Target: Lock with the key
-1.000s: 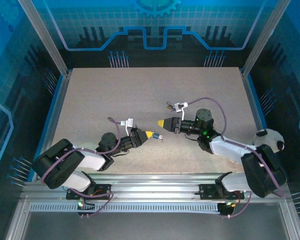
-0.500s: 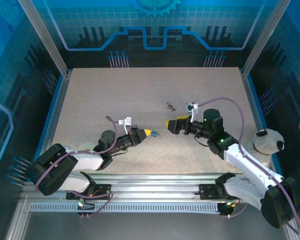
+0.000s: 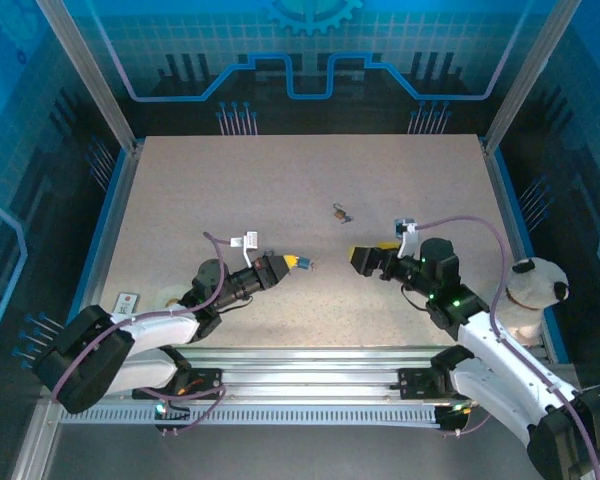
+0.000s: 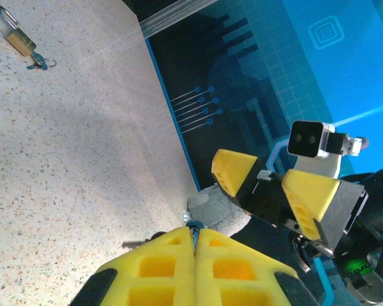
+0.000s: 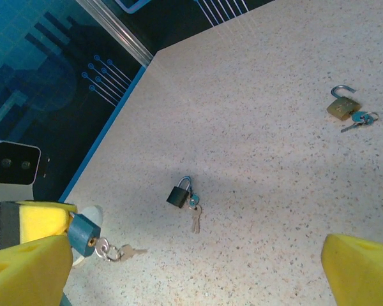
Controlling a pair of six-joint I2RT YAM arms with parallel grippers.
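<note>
The table (image 3: 280, 180) has a beige speckled top, bare over most of its far half. A white plush dog (image 3: 536, 293) with dark ears and a brown collar sits upright at the table's right edge, toward the near right corner. Close to the near left corner lies a pale roll of tape (image 3: 166, 296), flat on the top, and just beside it, on the side of the left edge, a small white card (image 3: 127, 300) with a red mark. 2 slanted aluminium posts (image 3: 85, 70) rise from the far corners. Blue walls (image 3: 430, 50) printed with circuit lines enclose the table, with a gear emblem (image 3: 310, 12) above the far edge.
</note>
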